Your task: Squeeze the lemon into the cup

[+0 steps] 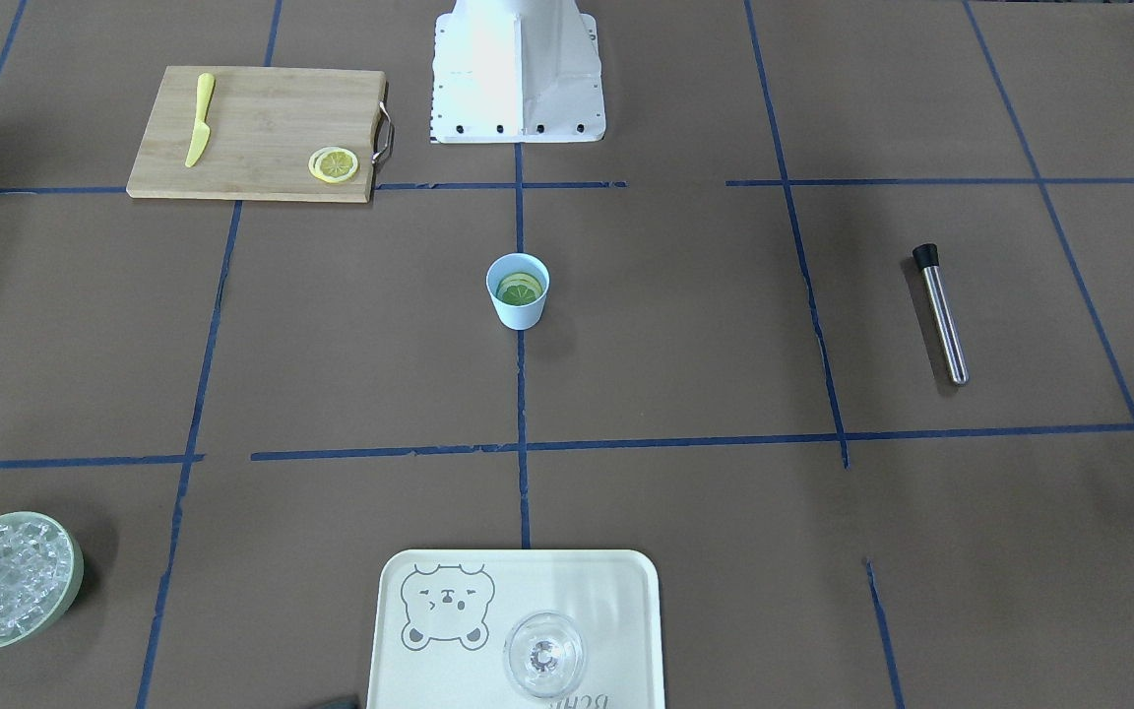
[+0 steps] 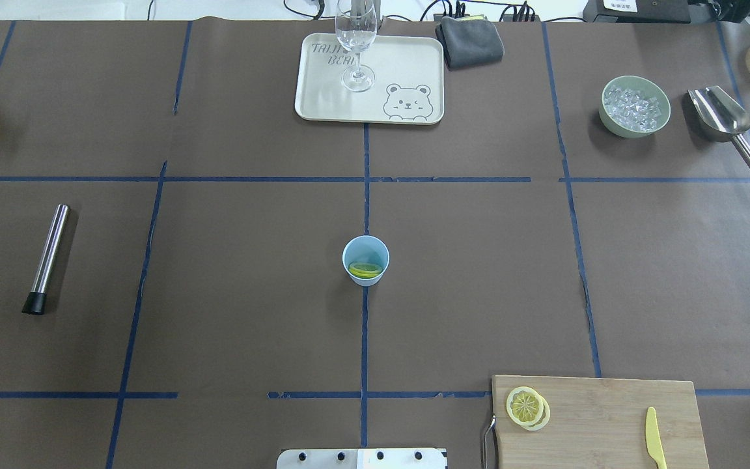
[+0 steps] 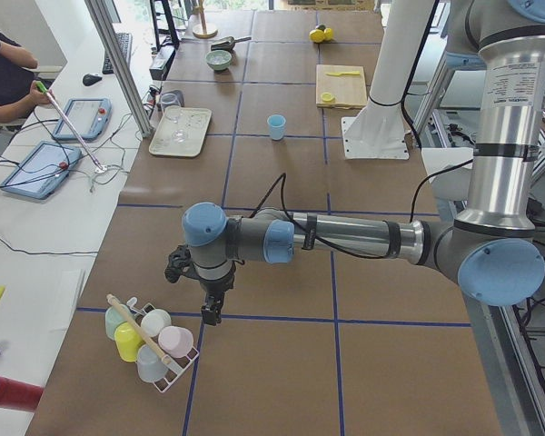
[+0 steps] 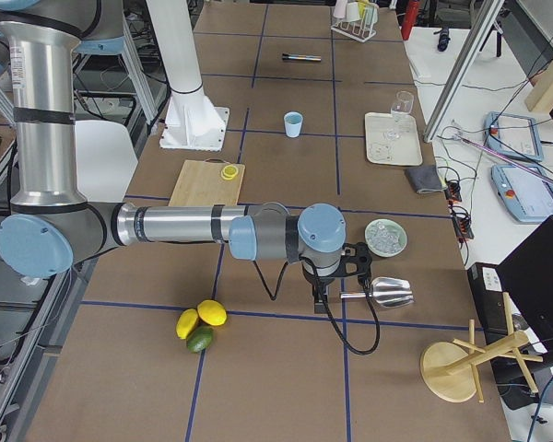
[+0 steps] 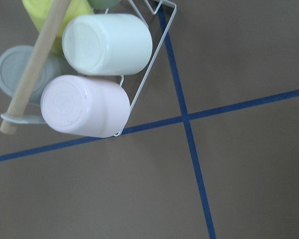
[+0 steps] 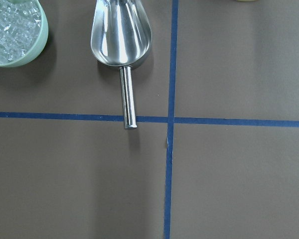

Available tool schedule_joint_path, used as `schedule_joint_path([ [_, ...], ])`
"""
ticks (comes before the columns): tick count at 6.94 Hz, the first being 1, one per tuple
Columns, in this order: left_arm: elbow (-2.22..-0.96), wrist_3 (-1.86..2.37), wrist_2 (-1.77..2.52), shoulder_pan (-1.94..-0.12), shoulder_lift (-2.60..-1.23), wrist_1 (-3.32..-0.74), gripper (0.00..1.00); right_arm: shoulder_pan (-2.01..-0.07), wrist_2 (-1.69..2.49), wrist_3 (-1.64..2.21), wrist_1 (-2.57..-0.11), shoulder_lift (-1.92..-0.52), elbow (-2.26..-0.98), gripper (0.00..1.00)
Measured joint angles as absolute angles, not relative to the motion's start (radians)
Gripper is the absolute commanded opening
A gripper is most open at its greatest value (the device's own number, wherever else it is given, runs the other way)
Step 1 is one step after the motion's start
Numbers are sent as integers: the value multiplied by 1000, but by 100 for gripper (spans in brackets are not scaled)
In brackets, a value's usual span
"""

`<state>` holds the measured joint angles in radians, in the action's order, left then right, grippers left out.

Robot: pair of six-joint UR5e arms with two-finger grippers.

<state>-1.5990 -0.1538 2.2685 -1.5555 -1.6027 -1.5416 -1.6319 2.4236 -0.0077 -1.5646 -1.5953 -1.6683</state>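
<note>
The light-blue cup stands at the table's middle, also in the overhead view. A yellow-green slice lies inside it. Lemon slices lie stacked on the wooden cutting board, seen overhead near the board's left end. My left gripper shows only in the exterior left view, far from the cup beside a cup rack; it is open. My right gripper shows only in the exterior right view, near a metal scoop; it is open too.
A yellow knife lies on the board. A steel muddler, a bear tray with a clear glass, a green ice bowl, a scoop, a cup rack and whole citrus fruits are about.
</note>
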Motion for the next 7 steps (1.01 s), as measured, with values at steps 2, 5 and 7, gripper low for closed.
schedule_joint_path([
  [2,-1596,-152,2276,-1557,-1592,-1540,100,-1631,2425,-8,-1565,-1600,-1667,100],
  [5,-1594,-152,2276,-1556,-1591,-1539,100,-1631,2418,-10,-1556,-1642,-1660,100],
  [7,-1594,-152,2276,-1555,-1592,-1539,100,-1631,2418,-11,-1553,-1649,-1652,100],
])
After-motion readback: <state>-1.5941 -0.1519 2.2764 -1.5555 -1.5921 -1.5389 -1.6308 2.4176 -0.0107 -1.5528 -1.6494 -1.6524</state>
